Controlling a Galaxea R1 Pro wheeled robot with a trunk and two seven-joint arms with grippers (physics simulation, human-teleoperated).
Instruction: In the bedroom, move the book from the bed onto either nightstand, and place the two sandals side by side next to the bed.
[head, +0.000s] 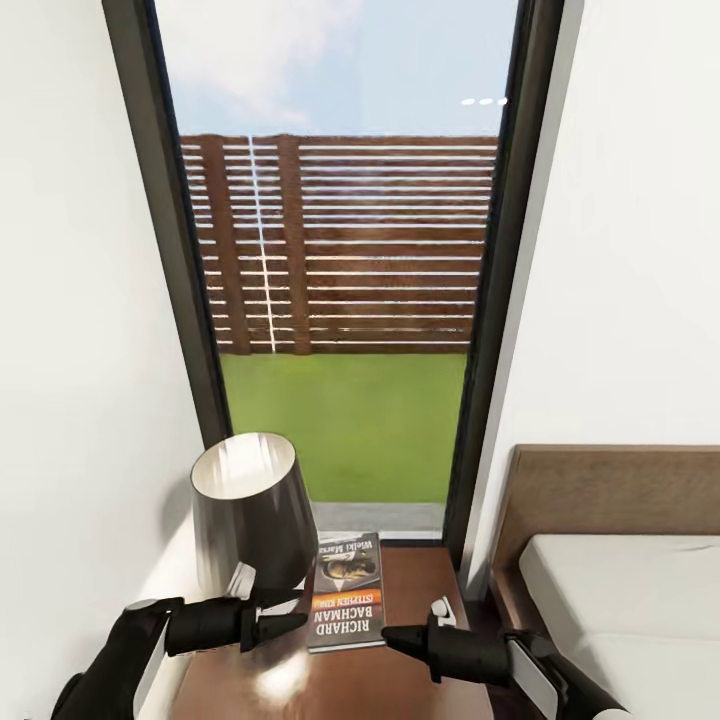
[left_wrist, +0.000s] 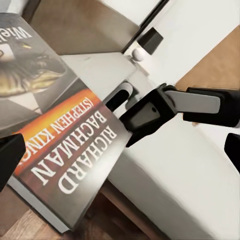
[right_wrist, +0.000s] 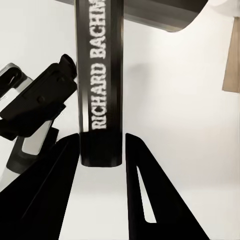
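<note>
The book (head: 348, 592) with white "Richard Bachman" lettering hangs flat just over the nightstand (head: 425, 580), beside the lamp. My right gripper (head: 395, 633) is shut on the near edge of the book; in the right wrist view its spine (right_wrist: 101, 100) stands between the two dark fingers. My left gripper (head: 285, 612) is open, at the foot of the lamp and just left of the book, holding nothing. The bed (head: 620, 590) with its pale mattress lies to the right. The two sandals are out of view.
A dark lamp (head: 250, 510) with a glossy shade takes up the nightstand's left half. Behind stands a tall dark-framed window (head: 340, 300) showing grass and a slatted fence. White walls close in on both sides. The brown headboard (head: 610, 485) rises right of the nightstand.
</note>
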